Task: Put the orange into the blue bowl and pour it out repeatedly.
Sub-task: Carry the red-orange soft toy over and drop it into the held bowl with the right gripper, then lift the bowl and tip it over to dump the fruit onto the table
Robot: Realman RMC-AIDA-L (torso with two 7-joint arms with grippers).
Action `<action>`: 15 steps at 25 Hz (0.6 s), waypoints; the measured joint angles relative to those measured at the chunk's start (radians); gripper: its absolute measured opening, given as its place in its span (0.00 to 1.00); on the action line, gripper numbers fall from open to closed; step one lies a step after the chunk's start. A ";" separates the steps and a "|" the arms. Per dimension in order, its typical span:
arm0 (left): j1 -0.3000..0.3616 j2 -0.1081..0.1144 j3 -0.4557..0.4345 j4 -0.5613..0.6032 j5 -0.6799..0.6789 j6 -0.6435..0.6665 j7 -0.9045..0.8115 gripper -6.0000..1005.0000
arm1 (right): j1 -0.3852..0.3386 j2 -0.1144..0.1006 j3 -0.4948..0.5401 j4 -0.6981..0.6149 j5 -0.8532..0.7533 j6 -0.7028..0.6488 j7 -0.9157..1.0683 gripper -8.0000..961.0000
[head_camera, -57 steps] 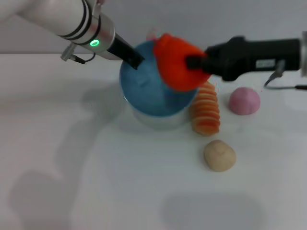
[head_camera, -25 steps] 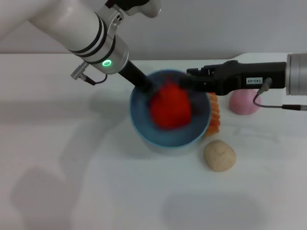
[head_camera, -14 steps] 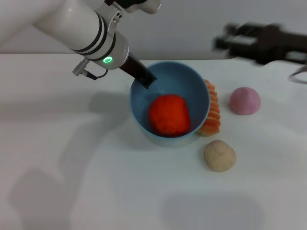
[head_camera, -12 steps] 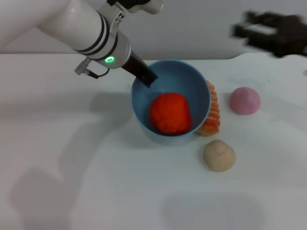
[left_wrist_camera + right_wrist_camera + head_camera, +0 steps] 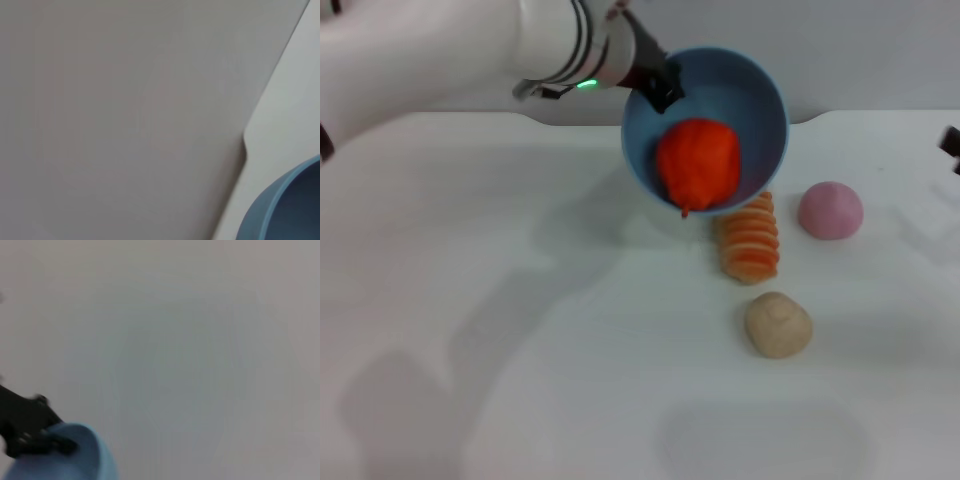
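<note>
Left gripper [image 5: 658, 84] is clamped on the far rim of the blue bowl [image 5: 760, 90], holding it lifted off the table [image 5: 520, 350] and tipped so the mouth faces toward the robot and up. The orange [image 5: 698, 163] sits inside, slid to the low lip on the side of the bowl opposite the gripper, stem nub poking just past the edge (looks about a hair from rolling out, my read). Key relation for the pour: the orange lies across the bowl from the left gripper, below it and toward the robot, so more wrist roll in the same direction should dump it over the near lip. Landing zone looks like the bare table just beside the striped roll [image 5: 751, 236], whose long axis runs away from the robot; the beige ball [image 5: 778, 324] is further out from the gripper, the pink dome [image 5: 830, 210] off to the gripper's right. Risk as I see it: the orange bounces onto the roll and skids off. Right gripper [image 5: 952, 150] is barely in the head view at the far right edge, well apart from the bowl; can't tell its finger state. The left wrist view only catches a slice of the bowl rim against the wall. Right arm is the farther one for the re-grab.
</note>
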 joint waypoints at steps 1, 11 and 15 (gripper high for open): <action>0.012 0.000 0.033 0.020 0.038 -0.032 0.000 0.01 | -0.004 0.001 0.024 0.039 0.021 -0.001 -0.055 0.78; 0.174 0.002 0.218 0.192 0.220 -0.240 0.067 0.01 | -0.032 0.004 0.067 0.412 0.444 -0.019 -0.580 0.79; 0.253 0.000 0.248 0.246 0.221 -0.323 0.194 0.01 | -0.029 0.000 0.071 0.456 0.474 -0.015 -0.605 0.79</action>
